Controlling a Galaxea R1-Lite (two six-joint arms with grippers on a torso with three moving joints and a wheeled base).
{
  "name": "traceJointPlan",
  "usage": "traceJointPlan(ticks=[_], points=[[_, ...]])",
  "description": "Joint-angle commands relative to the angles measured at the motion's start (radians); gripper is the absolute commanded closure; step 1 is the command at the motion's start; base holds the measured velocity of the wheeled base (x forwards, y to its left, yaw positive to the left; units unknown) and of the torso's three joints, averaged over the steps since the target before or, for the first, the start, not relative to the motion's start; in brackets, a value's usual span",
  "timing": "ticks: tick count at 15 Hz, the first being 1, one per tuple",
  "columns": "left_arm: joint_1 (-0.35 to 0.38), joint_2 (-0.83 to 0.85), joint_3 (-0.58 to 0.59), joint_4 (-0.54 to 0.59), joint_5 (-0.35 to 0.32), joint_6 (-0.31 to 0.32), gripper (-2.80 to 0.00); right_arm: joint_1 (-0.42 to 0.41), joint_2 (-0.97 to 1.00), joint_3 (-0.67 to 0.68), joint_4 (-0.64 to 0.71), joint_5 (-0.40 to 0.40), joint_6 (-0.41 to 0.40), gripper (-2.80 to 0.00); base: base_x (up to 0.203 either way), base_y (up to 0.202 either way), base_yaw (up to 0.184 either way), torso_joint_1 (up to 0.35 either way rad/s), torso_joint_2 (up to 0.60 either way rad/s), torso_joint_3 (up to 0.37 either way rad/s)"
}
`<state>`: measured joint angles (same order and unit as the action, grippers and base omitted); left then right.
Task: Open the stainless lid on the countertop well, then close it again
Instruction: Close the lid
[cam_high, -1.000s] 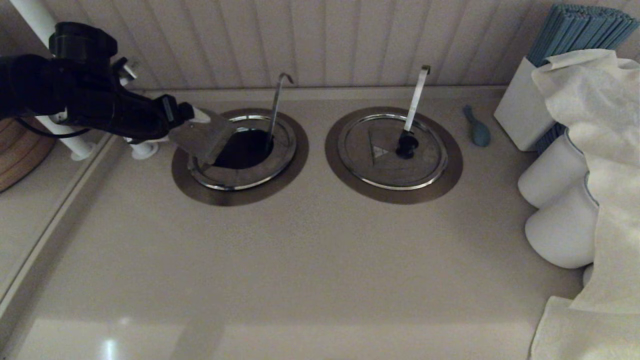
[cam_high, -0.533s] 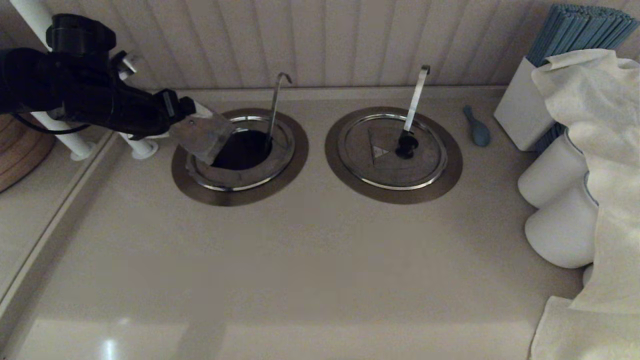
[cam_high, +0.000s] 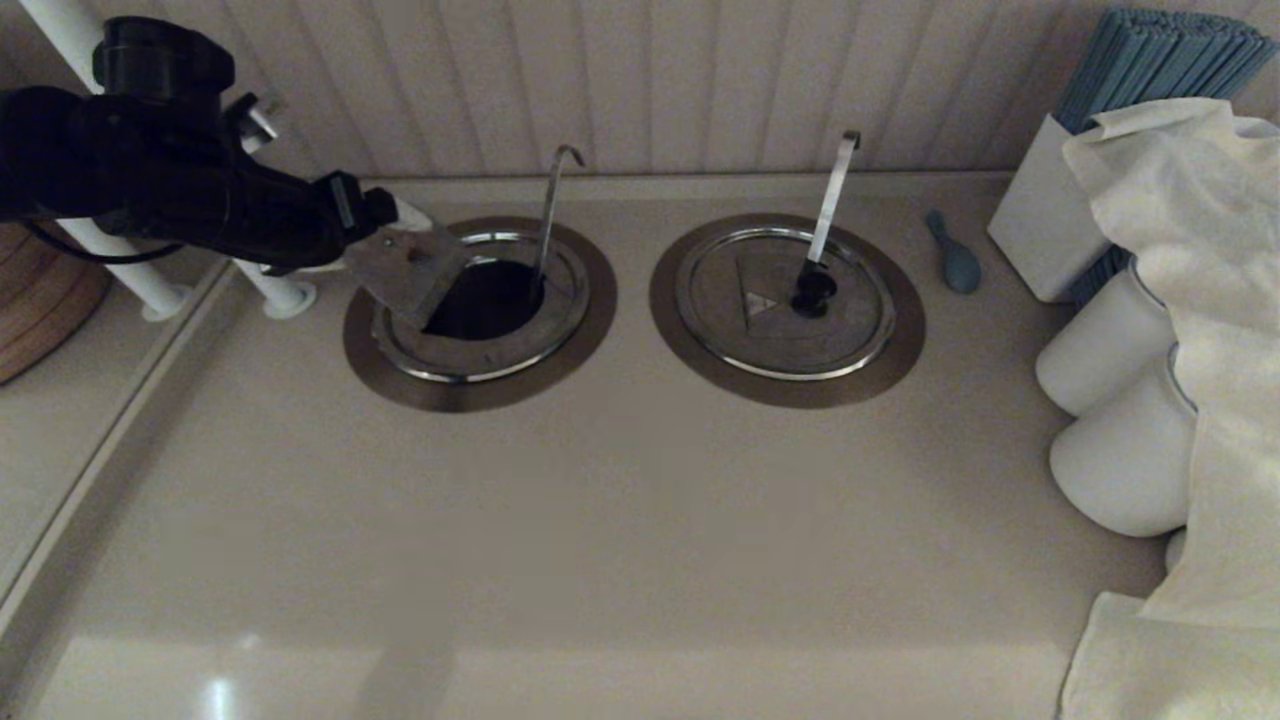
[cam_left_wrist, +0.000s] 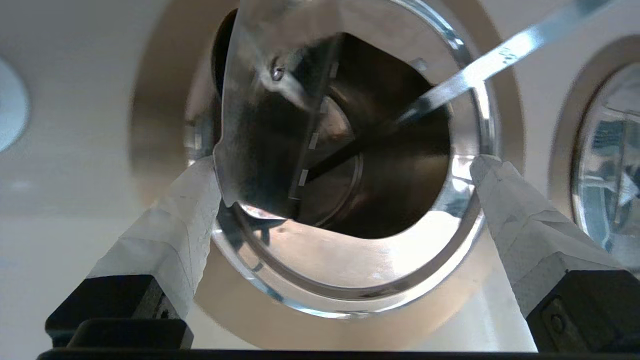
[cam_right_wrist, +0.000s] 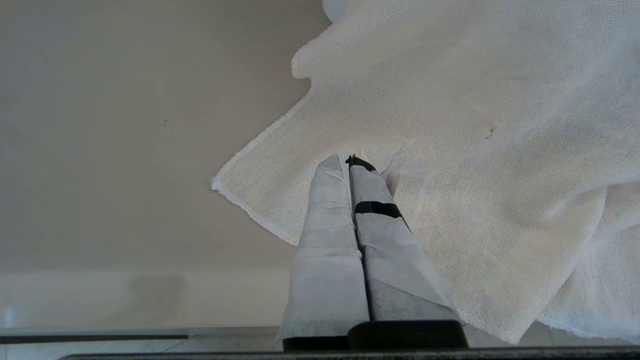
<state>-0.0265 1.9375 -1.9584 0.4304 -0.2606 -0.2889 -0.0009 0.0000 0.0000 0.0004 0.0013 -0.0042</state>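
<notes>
Flap of stainless lid (cam_high: 405, 268) raised slightly w/ left gripper (cam_left_wrist: 345, 165); jaws apart, one touching flap edge.

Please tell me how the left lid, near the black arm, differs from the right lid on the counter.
1. The left lid has its flap tilted up, exposing the dark well; the right lid lies flat and closed.
2. A thin curled-hook rod rises from the left well; a broad flat handle rises from the right lid.
3. The left gripper, open, is at the left lid; nothing touches the right lid.

Both are round steel, ringed by bronze collars.
</notes>
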Motion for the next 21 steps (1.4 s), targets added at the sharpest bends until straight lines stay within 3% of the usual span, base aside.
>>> traceJointPlan(ticks=[1, 21], points=[[-0.006, -0.006, 0.001, 0.002, -0.002, -0.003, -2.8, 0.001, 0.0, 0.0, 0.0, 0.0, 0.0, 0.0, 0.0, 0.0, 0.0, 0.0, 0.0, 0.0], [-0.094, -0.05, 0.044, -0.001, 0.0, -0.019, -2.8, -0.001, 0.0, 0.0, 0.0, 0.0, 0.0, 0.0, 0.0, 0.0, 0.0, 0.0, 0.0, 0.0]])
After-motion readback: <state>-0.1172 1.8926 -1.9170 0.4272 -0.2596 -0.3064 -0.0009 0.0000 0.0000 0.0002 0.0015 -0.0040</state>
